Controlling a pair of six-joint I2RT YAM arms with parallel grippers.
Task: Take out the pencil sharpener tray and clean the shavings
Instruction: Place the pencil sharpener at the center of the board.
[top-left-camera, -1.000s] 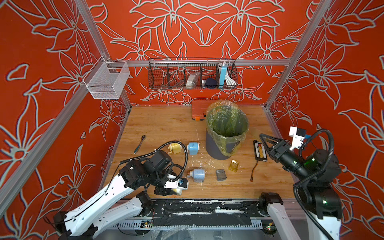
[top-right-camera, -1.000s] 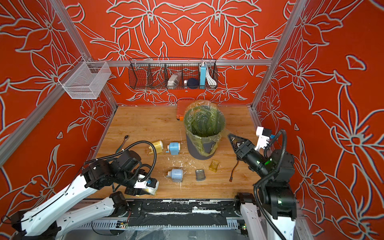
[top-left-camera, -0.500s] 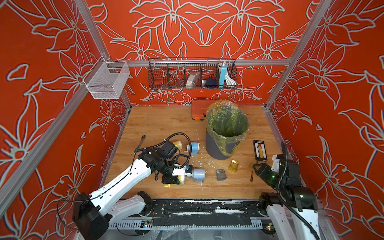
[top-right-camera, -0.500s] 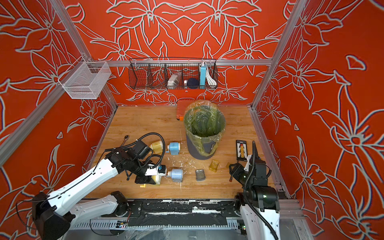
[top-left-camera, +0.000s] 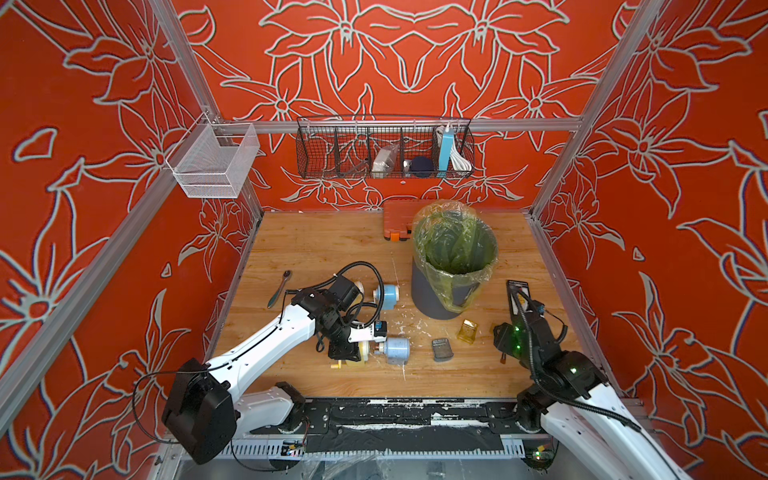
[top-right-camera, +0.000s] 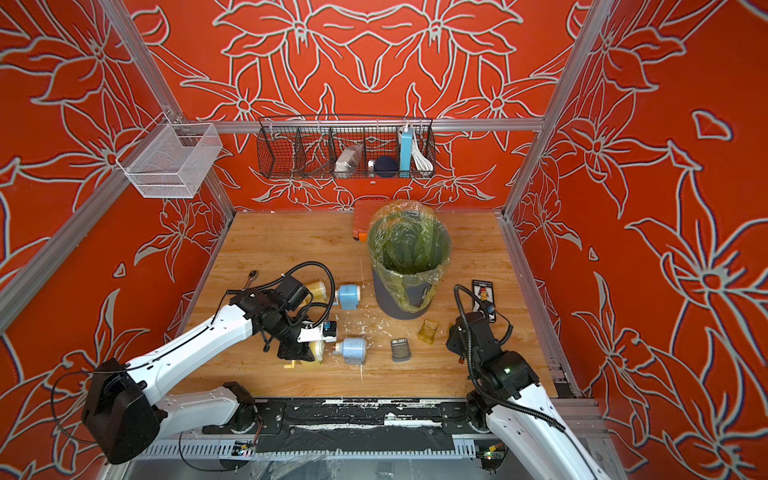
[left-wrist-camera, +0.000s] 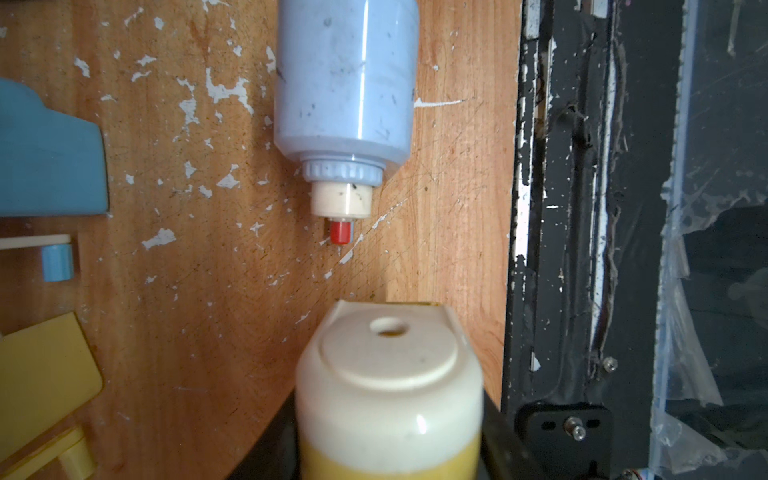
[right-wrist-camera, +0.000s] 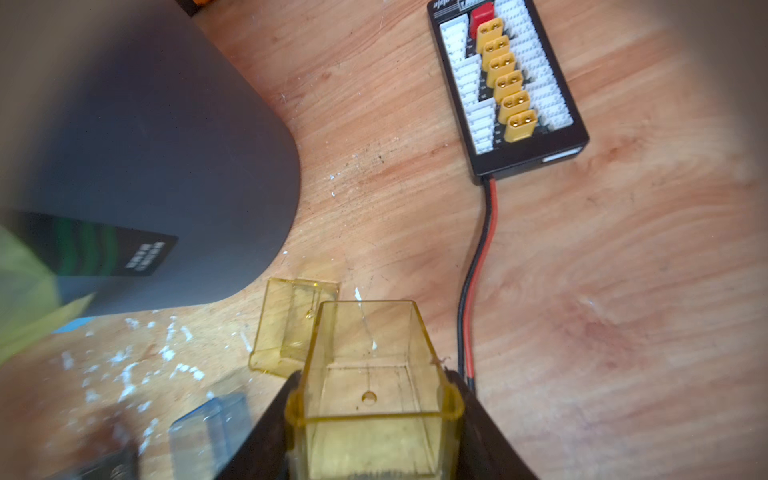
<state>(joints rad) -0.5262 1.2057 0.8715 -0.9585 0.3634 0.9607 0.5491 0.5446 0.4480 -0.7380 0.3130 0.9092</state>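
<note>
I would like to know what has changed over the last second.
The right arm dropped from above the connector board to the front right of the table, right gripper shut on a yellow tray. The left arm straightened, left gripper keeping the yellow sharpener beside the pale blue sharpener. Bin, grey tray, loose tray and shavings stayed put.

No legible text. Print on the grey bin's label (right-wrist-camera: 137, 253) and on the connector board (right-wrist-camera: 461, 79) is too blurred to read.
</note>
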